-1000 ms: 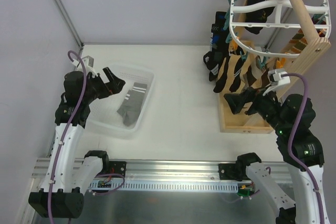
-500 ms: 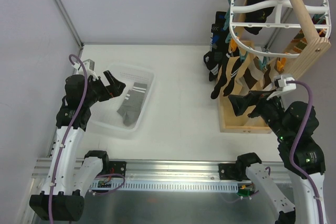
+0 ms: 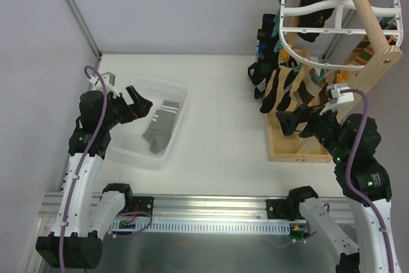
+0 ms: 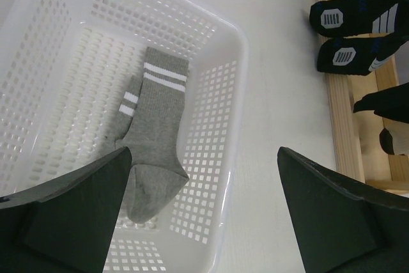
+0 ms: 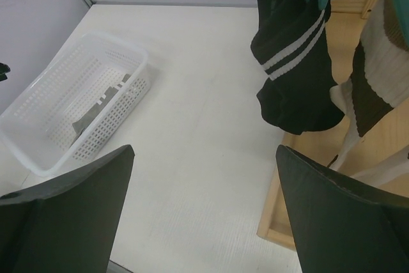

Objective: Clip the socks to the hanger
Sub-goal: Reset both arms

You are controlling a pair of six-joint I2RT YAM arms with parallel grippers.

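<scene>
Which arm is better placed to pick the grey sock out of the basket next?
Left. The left gripper, open, hovers over the basket holding the grey sock; the right gripper, also open, is beside the hanger.

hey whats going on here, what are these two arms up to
Two robot arms are pegging socks onto the white hanger at the right. Several black socks already hang from its pegs. A grey striped sock, possibly two overlapping, lies in the white mesh basket on the left. The left gripper hovers over the basket, open and holding nothing. The right gripper is open and empty too, just below the hanging socks.
</scene>
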